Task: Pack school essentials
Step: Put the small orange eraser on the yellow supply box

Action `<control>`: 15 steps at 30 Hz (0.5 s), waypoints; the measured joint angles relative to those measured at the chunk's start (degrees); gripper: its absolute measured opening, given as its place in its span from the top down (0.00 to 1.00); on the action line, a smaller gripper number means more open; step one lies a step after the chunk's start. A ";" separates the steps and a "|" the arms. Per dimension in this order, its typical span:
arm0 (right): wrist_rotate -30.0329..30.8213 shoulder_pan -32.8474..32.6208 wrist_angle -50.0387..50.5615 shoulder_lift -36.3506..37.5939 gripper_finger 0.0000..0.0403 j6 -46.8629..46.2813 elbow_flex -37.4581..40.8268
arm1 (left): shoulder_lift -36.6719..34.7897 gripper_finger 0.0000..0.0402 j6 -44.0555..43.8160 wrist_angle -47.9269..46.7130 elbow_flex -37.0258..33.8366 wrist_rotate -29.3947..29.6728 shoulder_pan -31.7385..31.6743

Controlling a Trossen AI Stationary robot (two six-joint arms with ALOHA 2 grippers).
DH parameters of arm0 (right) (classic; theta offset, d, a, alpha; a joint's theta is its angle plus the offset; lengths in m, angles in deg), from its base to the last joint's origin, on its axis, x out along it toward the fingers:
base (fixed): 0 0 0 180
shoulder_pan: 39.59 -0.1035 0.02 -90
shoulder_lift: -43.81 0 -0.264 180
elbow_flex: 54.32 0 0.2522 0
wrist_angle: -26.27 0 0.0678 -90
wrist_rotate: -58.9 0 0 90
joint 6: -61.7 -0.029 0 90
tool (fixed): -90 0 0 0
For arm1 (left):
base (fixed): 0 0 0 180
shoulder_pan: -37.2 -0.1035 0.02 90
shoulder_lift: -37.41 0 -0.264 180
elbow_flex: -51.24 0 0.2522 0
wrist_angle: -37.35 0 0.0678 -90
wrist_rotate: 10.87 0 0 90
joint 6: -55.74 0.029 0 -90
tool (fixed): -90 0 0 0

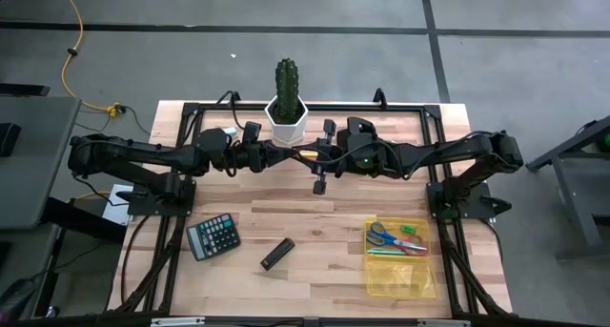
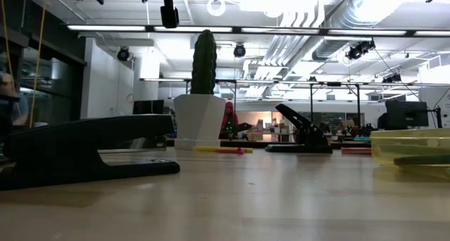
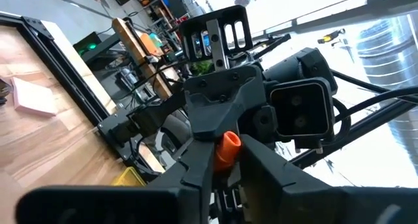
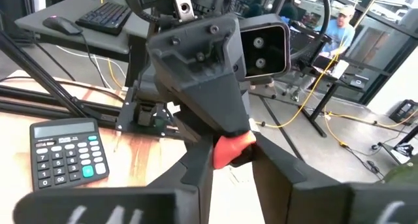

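Calculator (image 1: 213, 236): lay on the table's near left part, under the left arm
Stapler (image 1: 277, 254): lay just right of the calculator, apart from it
Left gripper (image 1: 286, 153): hung high over mid-table, tip to tip with the right one; whether its jaws clenched or had let go, cannot tell
Marker (image 1: 305, 153): orange-red, up in the air between both grippers' fingertips
Cactus (image 1: 287, 89): stood upright in a white pot behind the grippers
Right gripper (image 1: 322, 155): faced the left one at the marker; jaw state cannot be told
Tray (image 1: 400, 291): yellow, near right, holding scissors (image 1: 386, 236) and green pens (image 1: 391, 253)
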 joint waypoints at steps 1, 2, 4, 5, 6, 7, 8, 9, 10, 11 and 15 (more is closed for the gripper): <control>0.00 0.00 0.02 0.00 0.82 0.02 0.02 | 0.00 0.83 -0.04 -0.01 0.01 -0.02 -0.14; 0.00 0.00 0.06 0.00 0.83 0.00 0.02 | 0.00 0.81 -0.05 -0.03 0.01 -0.12 -0.25; 0.00 0.02 0.32 0.00 0.84 0.00 0.02 | 0.00 0.78 -0.04 -0.08 0.03 -0.56 -0.54; -0.04 0.02 0.50 0.00 0.85 -0.04 0.02 | 0.00 0.77 -0.02 -0.23 0.03 -0.90 -0.64; -0.01 0.02 0.63 0.00 0.86 -0.04 0.02 | 0.00 0.75 -0.02 -0.29 0.03 -0.96 -0.70; 0.15 0.00 0.68 0.00 0.87 -0.03 0.02 | 0.00 0.74 -0.02 -0.31 0.03 -1.11 -0.86; 0.40 0.00 0.68 0.00 0.88 -0.02 0.02 | 0.00 0.73 0.00 -0.31 0.03 -1.25 -1.03; 0.65 0.00 0.71 0.00 0.88 -0.02 0.02 | 0.00 0.72 0.02 -0.31 0.03 -1.48 -1.27; 0.79 0.02 0.78 0.05 0.89 -0.02 0.02 | 0.00 0.71 0.12 -0.31 0.03 -1.87 -1.54; 0.79 0.04 0.83 0.12 0.90 -0.02 0.02 | 0.00 0.70 0.25 -0.31 0.03 -2.39 -1.89; 0.87 0.04 1.03 0.75 0.90 0.02 0.04 | 0.02 0.67 0.99 0.02 0.18 -5.32 -3.55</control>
